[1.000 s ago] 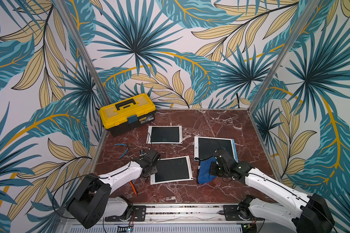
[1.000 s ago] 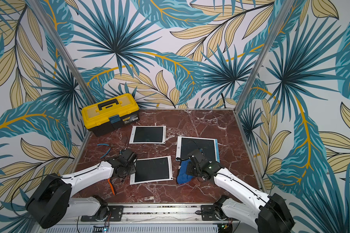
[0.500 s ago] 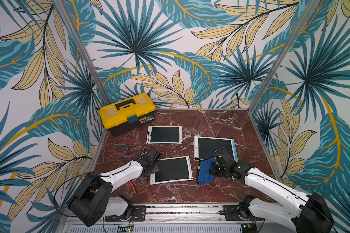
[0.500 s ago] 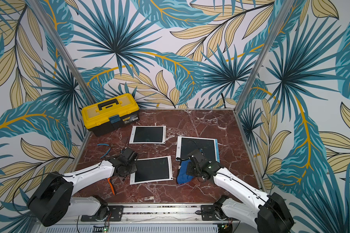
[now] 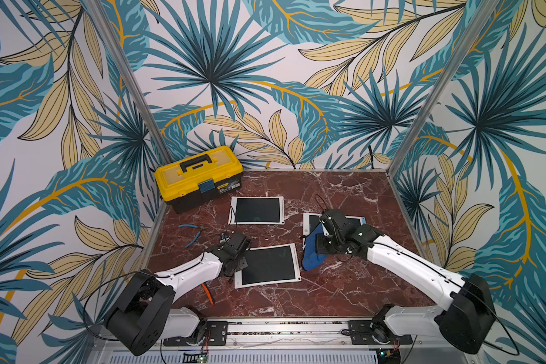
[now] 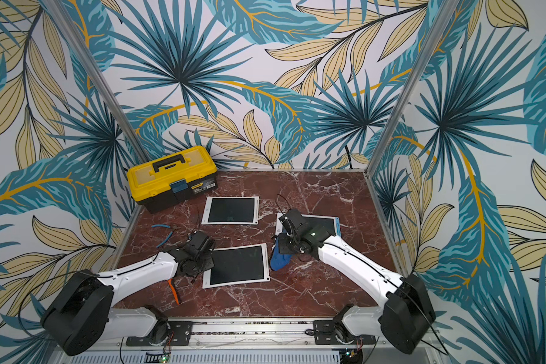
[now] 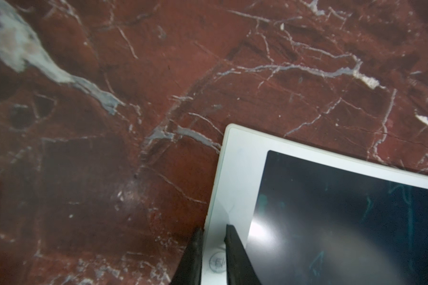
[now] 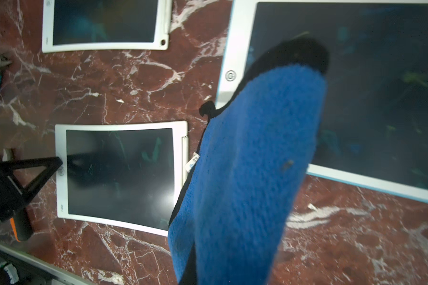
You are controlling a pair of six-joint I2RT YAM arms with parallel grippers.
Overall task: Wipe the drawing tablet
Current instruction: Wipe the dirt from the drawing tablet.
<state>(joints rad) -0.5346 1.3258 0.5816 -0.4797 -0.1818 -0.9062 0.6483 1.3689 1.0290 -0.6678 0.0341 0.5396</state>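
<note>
— Right, in both top views, how do the arms sit?
— Both stretch low over the marble table (image 5: 328, 293), inside leaf-print walls (image 5: 265, 47). The left gripper (image 5: 241, 263) meets the edge of the drawing tablet (image 5: 267, 266); the right gripper (image 5: 323, 227) dangles a blue cloth (image 5: 312, 253) beside it.
— Left wrist?
— Narrow jaws pinch that tablet's white bezel.
— Right wrist?
— Clenched on the cloth, over a larger tablet (image 8: 381, 98).

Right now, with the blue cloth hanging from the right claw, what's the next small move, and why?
Probably swing the right claw toward the near tablet and lower the blue cloth onto its screen. The cloth hangs beside that tablet, not on it; the left claw's tips rest at its white bezel, seemingly steadying it, and faint green marks show on the screen.
</note>
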